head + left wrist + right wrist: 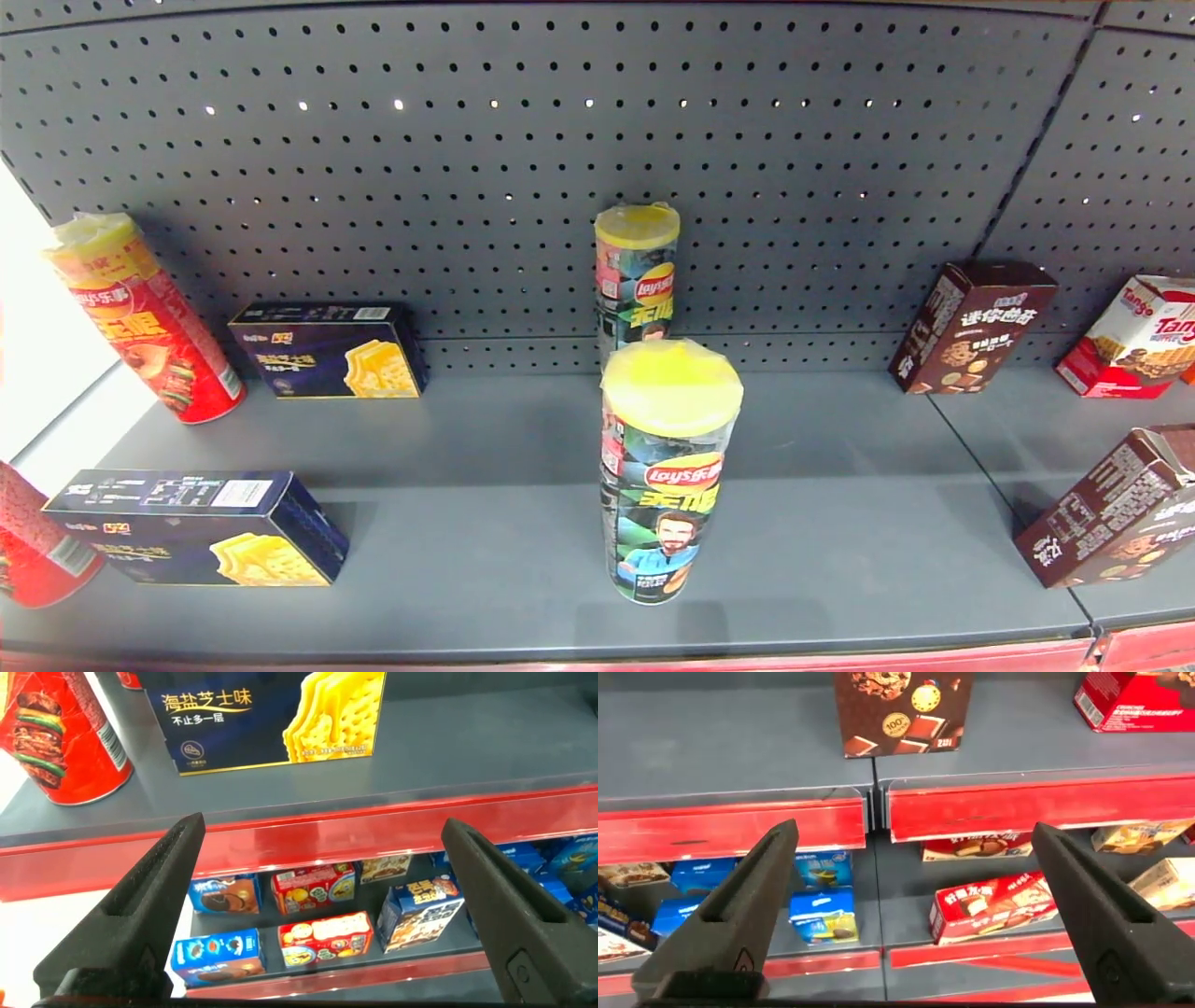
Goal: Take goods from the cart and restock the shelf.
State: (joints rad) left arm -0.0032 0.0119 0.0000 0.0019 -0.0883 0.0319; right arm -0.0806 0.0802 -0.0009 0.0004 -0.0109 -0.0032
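The front chip can (667,476) stands upright mid-shelf (840,523), with a second can (637,271) directly behind it. I judge it light, stiff-walled, glossy and easily tipped, so I would grip it across the mid-body, below the soft yellow lid. The left gripper (322,826) and right gripper (915,829) are spread wide and hold nothing, facing the red front edge of the can's shelf.

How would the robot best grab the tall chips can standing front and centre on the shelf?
Probably grip the front can around its round body, about mid-height, coming from the front and pinching its two sides. It stands upright, bare shelf flanks it, and a second can stands behind.
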